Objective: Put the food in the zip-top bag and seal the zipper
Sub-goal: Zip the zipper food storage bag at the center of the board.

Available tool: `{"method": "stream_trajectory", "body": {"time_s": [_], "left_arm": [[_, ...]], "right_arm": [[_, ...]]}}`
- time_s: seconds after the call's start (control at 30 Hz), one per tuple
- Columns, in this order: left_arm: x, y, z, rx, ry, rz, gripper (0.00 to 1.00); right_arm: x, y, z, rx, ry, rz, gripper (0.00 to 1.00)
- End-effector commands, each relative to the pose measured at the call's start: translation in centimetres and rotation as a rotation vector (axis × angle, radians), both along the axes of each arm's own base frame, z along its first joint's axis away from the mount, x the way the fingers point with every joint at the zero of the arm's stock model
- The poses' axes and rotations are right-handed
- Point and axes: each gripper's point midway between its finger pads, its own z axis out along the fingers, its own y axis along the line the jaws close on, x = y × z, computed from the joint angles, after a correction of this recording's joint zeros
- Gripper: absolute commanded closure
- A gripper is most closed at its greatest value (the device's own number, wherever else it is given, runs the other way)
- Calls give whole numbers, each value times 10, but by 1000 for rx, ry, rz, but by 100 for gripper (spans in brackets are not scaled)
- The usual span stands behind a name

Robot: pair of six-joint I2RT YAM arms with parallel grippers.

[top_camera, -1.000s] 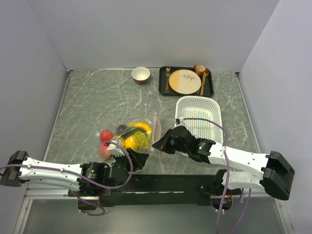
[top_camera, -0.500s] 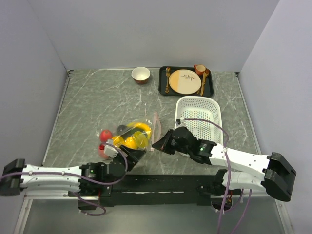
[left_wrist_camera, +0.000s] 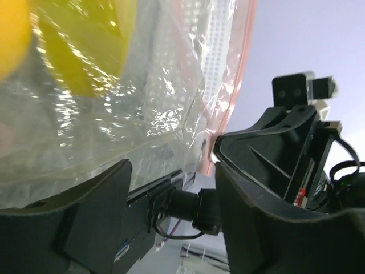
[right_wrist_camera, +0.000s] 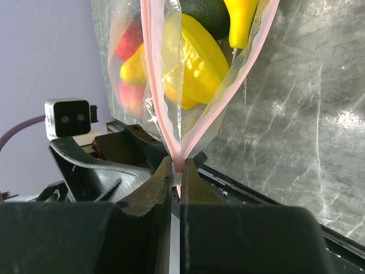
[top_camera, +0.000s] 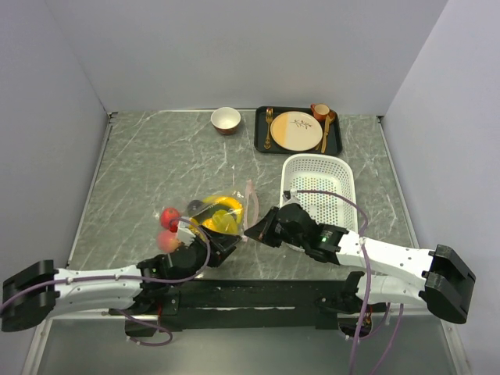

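Note:
The clear zip-top bag (top_camera: 223, 215) hangs lifted near the table's front, with the food (top_camera: 212, 220) inside: yellow, orange, dark and red pieces. Its pink zipper (top_camera: 250, 199) runs away from me. My right gripper (top_camera: 248, 232) is shut on the zipper's near end, where the two pink strips meet (right_wrist_camera: 175, 162); the strips spread apart above it (right_wrist_camera: 153, 85) and yellow fruit (right_wrist_camera: 194, 63) shows in the mouth. My left gripper (top_camera: 225, 244) is open, just under the bag's near corner (left_wrist_camera: 188, 154), with the jaws wide apart. The right gripper (left_wrist_camera: 274, 148) faces it closely.
A white perforated basket (top_camera: 320, 187) stands right of the bag. A black tray (top_camera: 337, 144) with a beige plate, cutlery and a cup stands at the back, with a small bowl (top_camera: 226, 119) to its left. Grey walls close in both sides.
My left arm has turned and dipped slightly, keeping its open gripper under the bag's near corner. The bag has shifted slightly. The right gripper has held its grip in place.

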Motion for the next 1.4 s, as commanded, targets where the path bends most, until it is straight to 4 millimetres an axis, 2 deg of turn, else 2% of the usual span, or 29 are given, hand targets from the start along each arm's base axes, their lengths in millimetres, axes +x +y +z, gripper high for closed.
{"method": "stream_trajectory", "body": {"time_s": [0.0, 0.23, 0.57, 0.8, 0.9, 1.13, 1.37], "left_arm": [[-4, -25, 38, -133, -59, -89, 36], [2, -17, 39, -149, -66, -50, 41], [8, -9, 34, -131, -57, -7, 65], [9, -13, 32, -110, -52, -16, 63], [9, -14, 31, -105, -54, -17, 65], [12, -14, 33, -97, -60, -6, 81], [15, -15, 34, -95, -67, -5, 80]], "right_arm": [[9, 1, 12, 34, -31, -33, 96], [7, 1, 10, 29, -27, -28, 96], [7, 3, 10, 35, -27, -21, 96], [8, 2, 13, 36, -35, -24, 96], [7, 1, 14, 34, -35, -22, 96], [6, 3, 13, 32, -31, -11, 96], [4, 8, 8, 20, -20, 14, 97]]}}
